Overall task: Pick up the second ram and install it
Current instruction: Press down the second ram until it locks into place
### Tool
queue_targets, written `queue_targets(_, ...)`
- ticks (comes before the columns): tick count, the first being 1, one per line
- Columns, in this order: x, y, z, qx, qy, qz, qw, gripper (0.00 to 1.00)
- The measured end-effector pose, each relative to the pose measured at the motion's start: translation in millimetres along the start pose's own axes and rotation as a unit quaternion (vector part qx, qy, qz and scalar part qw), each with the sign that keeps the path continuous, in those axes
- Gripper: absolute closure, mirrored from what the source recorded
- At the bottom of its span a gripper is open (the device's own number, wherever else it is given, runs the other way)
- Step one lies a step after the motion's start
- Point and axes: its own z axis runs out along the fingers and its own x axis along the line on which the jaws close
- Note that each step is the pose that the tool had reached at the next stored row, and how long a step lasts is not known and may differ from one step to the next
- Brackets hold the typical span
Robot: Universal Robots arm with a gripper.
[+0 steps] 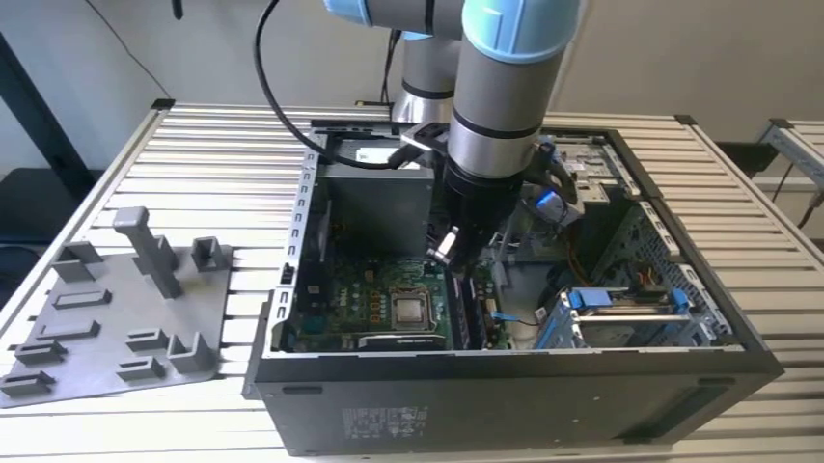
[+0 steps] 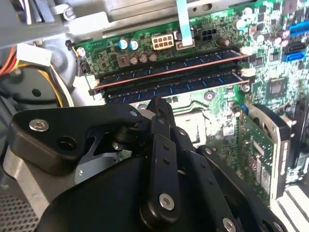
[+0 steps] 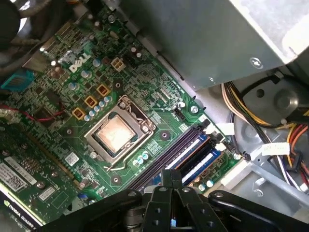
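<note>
Second ram: a long, thin stick [image 2: 169, 71] stands on edge in the bank of memory slots [image 2: 183, 82], showing a narrow coppery top edge in the second wrist view. It runs the length of the slot and sits level between the end latches. Whether this stick is the second ram or the first cannot be confirmed from the views.

Gripper [image 2: 158, 104]: its fingers are pressed together at the tips, and nothing is visible between them. In the second wrist view the tips sit just beside the slot bank, over the green motherboard [image 2: 217, 111]; contact with the board or the slots cannot be judged. In the first wrist view the gripper [image 3: 171, 175] points at the near end of the memory slots [image 3: 193, 157], next to the processor socket [image 3: 116, 133] with its metal frame.

Exterior view: the arm reaches down into an open computer case [image 1: 515, 386] lying on its side on a slatted table [image 1: 219, 164]. The gripper [image 1: 445, 253] is inside the case, above the motherboard [image 1: 367, 299] and in front of the grey power supply box [image 1: 373, 203].

Grey tray [image 1: 116, 328]: it lies on the table toward the exterior view's left, well apart from the case. A tall grey upright post [image 1: 149, 246] stands on it among several low holders. No memory stick can be made out on the tray.

Wiring: a bundle of yellow, black and red cables [image 3: 251, 111] runs beside the motherboard's edge in the first wrist view.
</note>
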Motion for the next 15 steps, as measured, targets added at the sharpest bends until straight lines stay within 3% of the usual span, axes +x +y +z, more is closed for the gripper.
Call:
queue_targets(4, 0.0, 0.0, 0.1, -0.0009, -0.0001, -0.037, 0.9993, 0.89)
queue_targets(8, 0.0, -0.1, 0.2, -0.0007, -0.0010, -0.073, 0.9974, 0.89)
queue_targets(11, 0.0, 0.0, 0.4, -0.0013, -0.0012, -0.100, 0.9950, 0.89)
queue_targets(15, 0.1, 0.1, 0.5, -0.0020, -0.0014, -0.136, 0.9907, 0.89)
